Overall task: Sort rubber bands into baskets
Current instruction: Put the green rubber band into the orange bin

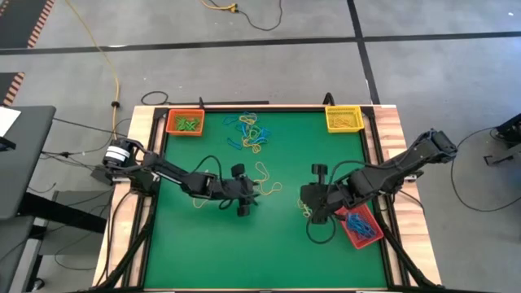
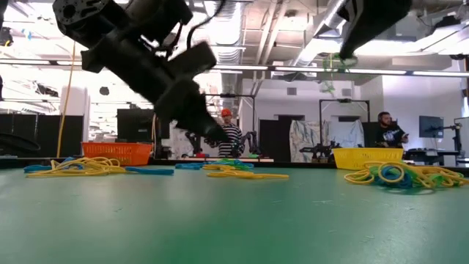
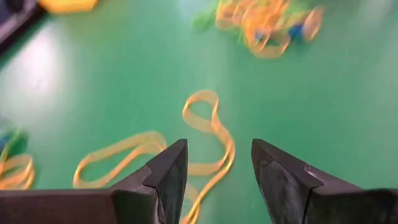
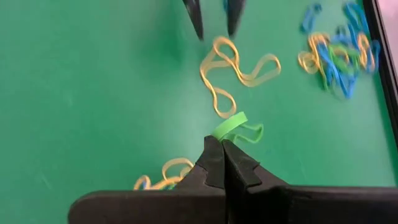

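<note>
Rubber bands (image 1: 251,134) lie loose near the orange basket (image 1: 185,123); right gripper (image 4: 222,147) pinches a green band (image 4: 231,126), left gripper (image 3: 216,163) spread over yellow loops (image 3: 208,134). Thin grip could slip.

Landmark: band pile (image 1: 251,133), at the counter's (image 1: 203,244) far middle.
Baskets: one (image 1: 186,122) left of it, one (image 1: 344,119) right, one (image 1: 359,227) nearer right.
</note>
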